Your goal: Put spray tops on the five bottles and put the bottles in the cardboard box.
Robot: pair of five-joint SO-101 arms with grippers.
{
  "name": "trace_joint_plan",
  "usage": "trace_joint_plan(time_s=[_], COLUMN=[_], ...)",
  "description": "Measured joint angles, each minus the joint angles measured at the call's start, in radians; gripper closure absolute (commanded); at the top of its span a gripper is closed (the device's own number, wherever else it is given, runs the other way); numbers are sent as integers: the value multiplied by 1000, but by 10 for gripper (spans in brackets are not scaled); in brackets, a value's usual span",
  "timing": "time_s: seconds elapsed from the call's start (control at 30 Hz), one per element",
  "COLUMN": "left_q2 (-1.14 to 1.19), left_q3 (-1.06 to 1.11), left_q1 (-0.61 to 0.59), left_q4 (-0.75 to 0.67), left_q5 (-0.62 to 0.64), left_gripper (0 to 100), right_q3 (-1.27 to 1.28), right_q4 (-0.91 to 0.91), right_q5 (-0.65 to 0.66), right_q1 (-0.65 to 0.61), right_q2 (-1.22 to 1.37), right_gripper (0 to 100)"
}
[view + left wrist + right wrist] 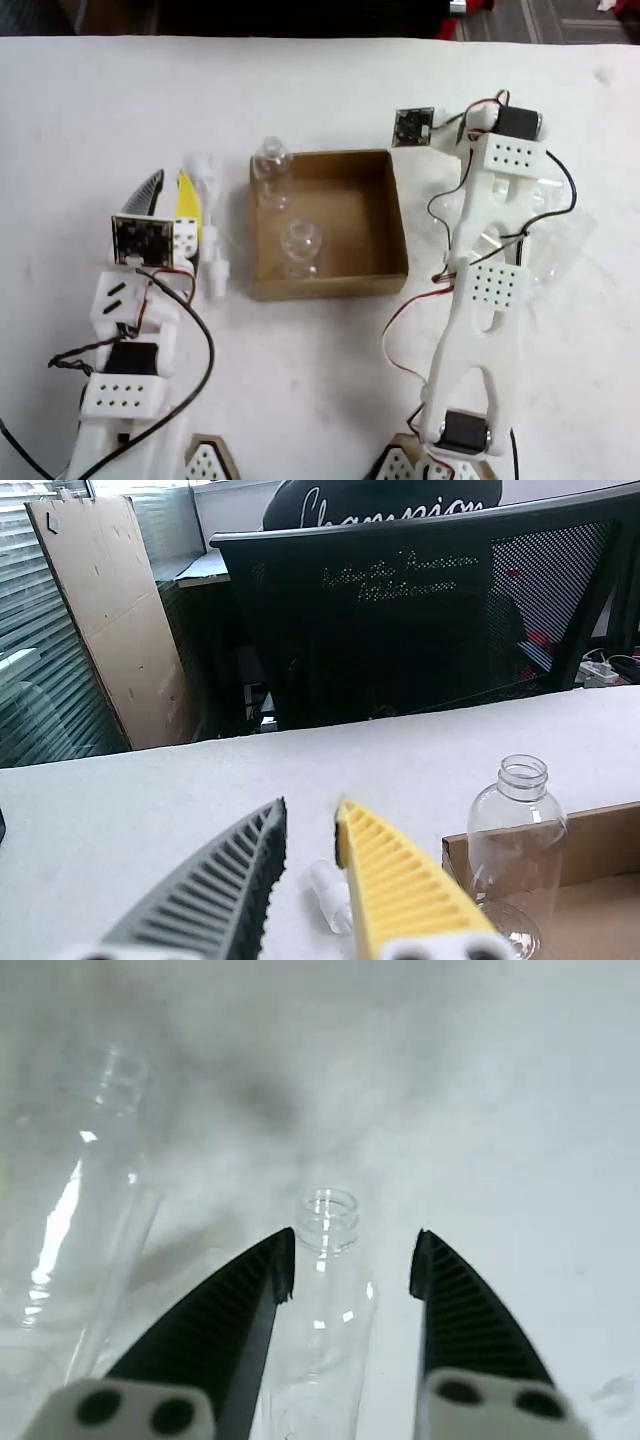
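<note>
White surface (pixel 120 810) runs under and ahead of the left claw (pixel 311 808). Past its far edge, straight beyond the claw tips: black mesh-backed office chair (pixel 420 610). Further off on the claw's grey side, a brown cardboard panel (pixel 110 620) leans upright against slatted window blinds (pixel 30 680). Well off on the yellow side: white power strip (pixel 600 668) with cables.

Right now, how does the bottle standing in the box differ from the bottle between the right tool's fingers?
The boxed bottle stands upright in the cardboard box; the other bottle stands upright on the table. No tool is around the boxed bottle; the right tool straddles the other bottle, open. Both are clear with bare, open necks.
</note>
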Motion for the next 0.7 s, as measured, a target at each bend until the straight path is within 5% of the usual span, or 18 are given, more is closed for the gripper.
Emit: trace_joint_plan(time_s=[0.33,0.53,0.7], left_q2=[0,0,0], left_q3=[0,0,0], left_q1=[0,0,0], left_q4=[0,0,0], left_q5=[0,0,0], left_gripper=[920,920,920], right_q3=[-2,-3,-3], right_q4=[0,-14,-49], right_q5=[0,0,0], right_q1=[0,0,0], right_q2=[69,69,69], right_gripper=[834,986,978])
